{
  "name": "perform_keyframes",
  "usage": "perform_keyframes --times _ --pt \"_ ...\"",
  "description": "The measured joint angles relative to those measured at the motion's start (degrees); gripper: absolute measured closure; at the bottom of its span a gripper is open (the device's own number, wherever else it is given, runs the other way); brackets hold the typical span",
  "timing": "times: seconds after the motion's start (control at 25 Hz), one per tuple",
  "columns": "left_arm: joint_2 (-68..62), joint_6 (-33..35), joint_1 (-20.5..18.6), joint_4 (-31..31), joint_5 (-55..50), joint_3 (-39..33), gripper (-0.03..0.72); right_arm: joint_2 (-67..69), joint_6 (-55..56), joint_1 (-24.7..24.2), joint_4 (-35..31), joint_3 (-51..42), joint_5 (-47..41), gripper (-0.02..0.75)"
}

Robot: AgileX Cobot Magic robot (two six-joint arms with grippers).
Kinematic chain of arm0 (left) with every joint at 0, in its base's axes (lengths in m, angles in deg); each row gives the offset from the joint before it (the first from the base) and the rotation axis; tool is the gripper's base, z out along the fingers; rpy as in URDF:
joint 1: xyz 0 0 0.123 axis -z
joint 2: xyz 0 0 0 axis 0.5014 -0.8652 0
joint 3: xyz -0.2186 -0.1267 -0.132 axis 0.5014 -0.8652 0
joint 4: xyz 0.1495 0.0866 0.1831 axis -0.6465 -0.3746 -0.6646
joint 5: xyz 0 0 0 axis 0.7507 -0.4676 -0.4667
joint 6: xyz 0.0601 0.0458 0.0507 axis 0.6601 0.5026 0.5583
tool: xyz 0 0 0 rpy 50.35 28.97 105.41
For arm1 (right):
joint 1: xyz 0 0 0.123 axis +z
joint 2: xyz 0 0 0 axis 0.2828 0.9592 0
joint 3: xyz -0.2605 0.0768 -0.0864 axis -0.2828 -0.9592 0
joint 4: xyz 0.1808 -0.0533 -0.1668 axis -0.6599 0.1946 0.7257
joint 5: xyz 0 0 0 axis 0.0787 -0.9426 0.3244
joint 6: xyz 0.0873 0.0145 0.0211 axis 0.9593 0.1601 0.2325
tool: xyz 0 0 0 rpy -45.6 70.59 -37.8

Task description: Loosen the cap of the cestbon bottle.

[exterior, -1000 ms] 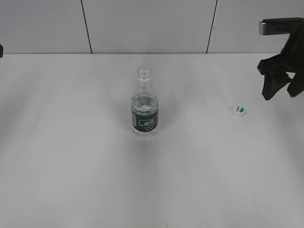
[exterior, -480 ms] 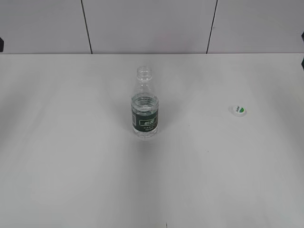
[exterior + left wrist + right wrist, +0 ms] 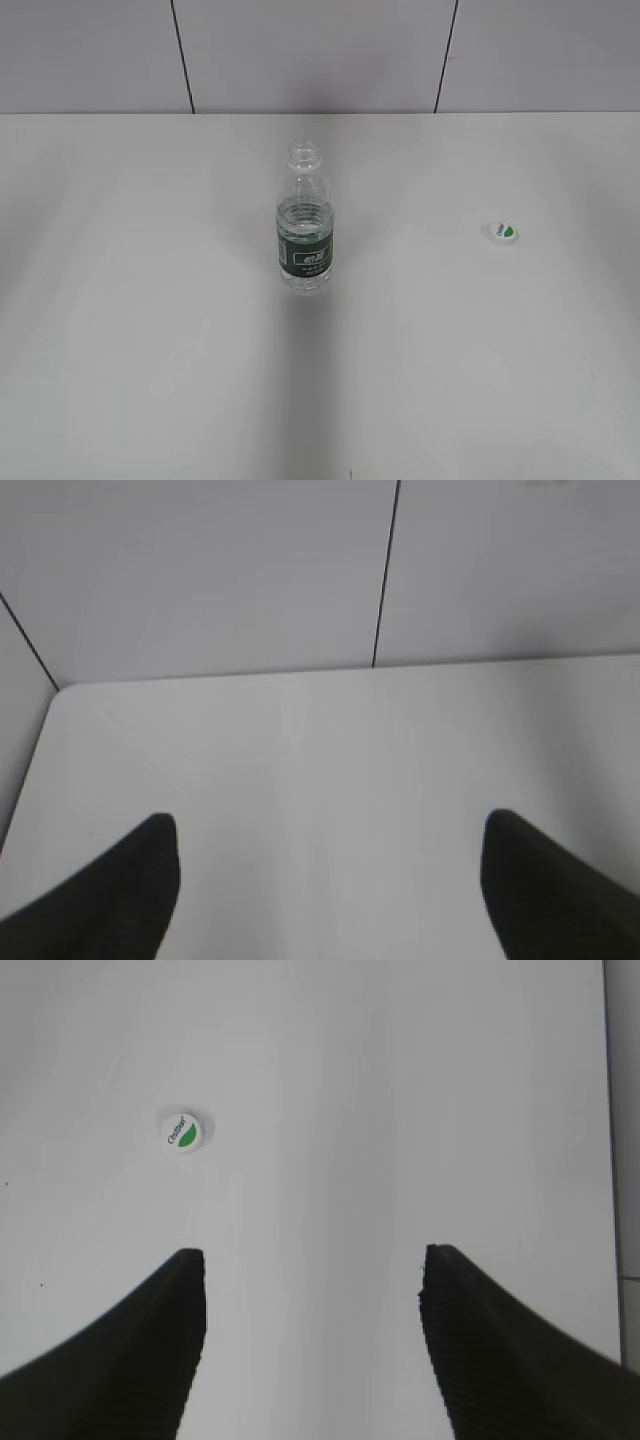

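The bottle stands upright near the middle of the white table, its neck uncapped. The cap lies flat on the table, well apart to the bottle's right, green mark up. My right claw hangs above bare table with jaws apart and empty; the cap sits ahead and left of it. My left claw is also spread, holding nothing.

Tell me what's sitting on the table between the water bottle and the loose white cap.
Nothing: in the exterior view only bare white table lies between the cestbon bottle and the cap.
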Motion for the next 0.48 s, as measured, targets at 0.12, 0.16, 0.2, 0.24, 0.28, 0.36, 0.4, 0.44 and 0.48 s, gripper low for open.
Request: perform_keyframes --times 0.12,0.16,0.2,0.24,0.28,0.36,0.4,0.44,0.48 --pt "5.84 -0.04 0.00 0.00 -0.57 -1.68 0.124 -4.44 -0.57 0.00 0.18 -0.37 0.00 0.225" --pt "8.01 0.01 0.00 0.00 -0.62 -2.80 0.124 -6.21 -0.70 0.00 0.37 -0.78 0.00 0.225" --pt "10.03 0.01 0.00 0.00 -0.89 -4.24 0.124 -7.44 -0.79 0.00 0.54 -0.96 -0.05 0.225" --pt "13.41 0.01 0.00 -0.08 -1.09 -5.53 0.124 -8.64 -0.90 0.00 0.79 -1.21 -0.05 0.225" --pt "15.68 0.01 0.00 -0.07 -1.08 -7.10 0.124 -10.03 -0.90 0.00 0.98 -1.40 -0.05 0.225" --pt "19.71 0.01 0.00 -0.17 -1.50 -10.37 0.124 -12.69 -0.90 0.00 1.03 -1.80 -0.05 0.225" --pt "21.95 0.01 0.00 -0.24 -1.82 -12.20 0.124 -13.78 -0.90 0.00 1.03 -1.91 -0.05 0.225" --pt "24.30 0.01 0.00 -0.30 -2.24 -13.99 0.124 -15.08 -0.90 0.00 1.10 -2.11 -0.05 0.225" --pt "26.32 0.01 0.00 -0.43 -2.73 -15.62 0.124 -16.29 -0.90 0.00 1.10 -2.31 -0.05 0.225"
